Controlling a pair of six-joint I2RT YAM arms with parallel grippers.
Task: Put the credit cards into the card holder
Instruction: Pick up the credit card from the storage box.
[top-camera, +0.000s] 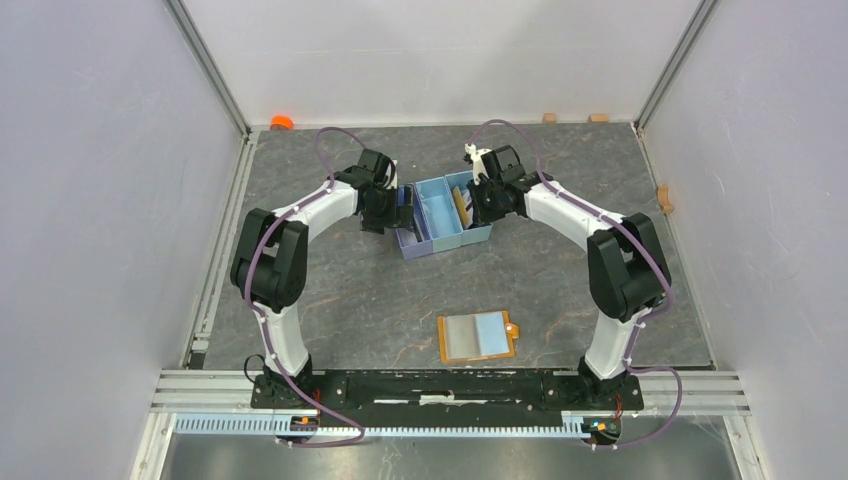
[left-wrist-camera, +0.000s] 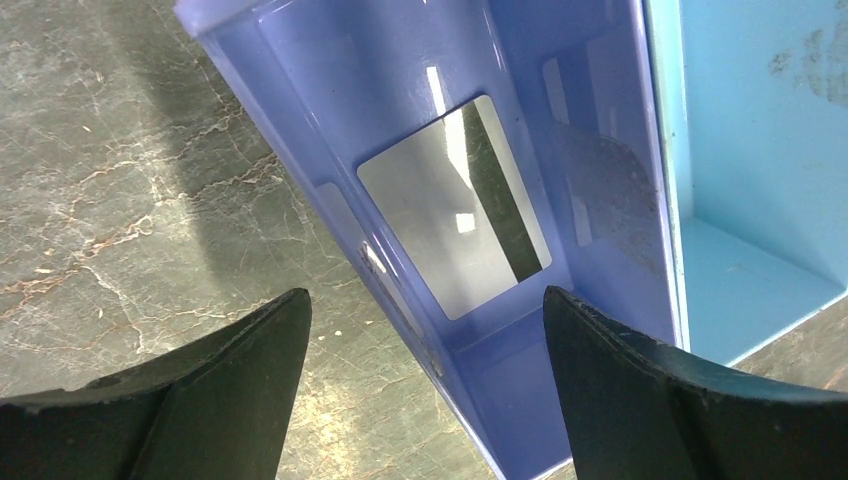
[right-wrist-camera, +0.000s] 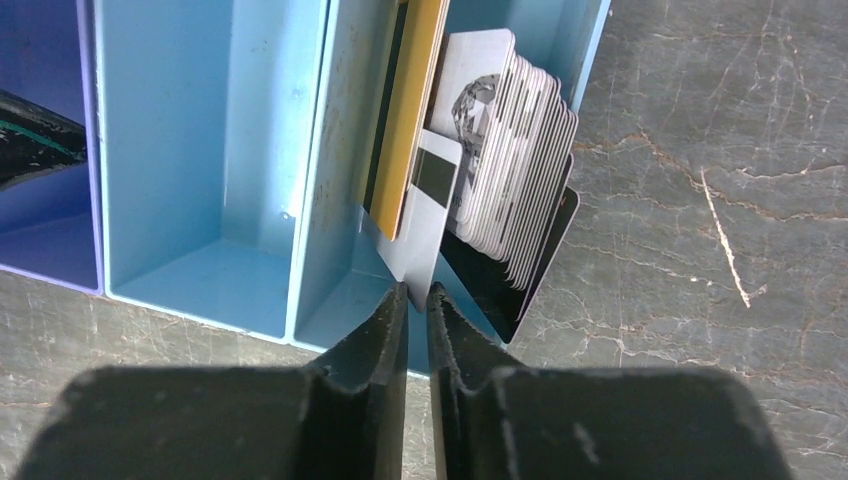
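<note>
The credit cards stand on edge in the right compartment of a blue tray (right-wrist-camera: 210, 200): a gold card (right-wrist-camera: 415, 110), a pack of white cards (right-wrist-camera: 510, 170), a black card (right-wrist-camera: 525, 285) and a grey card (right-wrist-camera: 425, 235) with a black stripe. My right gripper (right-wrist-camera: 418, 290) is shut on the grey card's lower corner, pinching it at the fingertips. Another grey striped card (left-wrist-camera: 455, 210) lies flat inside the tray's purple compartment. My left gripper (left-wrist-camera: 425, 300) hangs open over that compartment's wall, holding nothing. The card holder (top-camera: 478, 337) lies open on the table near the arm bases.
The tray (top-camera: 432, 205) sits mid-table between both grippers, left gripper (top-camera: 385, 205) on its left and right gripper (top-camera: 478, 205) on its right. Its middle compartment is bare. An orange object (top-camera: 282, 122) and small tan blocks (top-camera: 549, 117) lie along the back wall.
</note>
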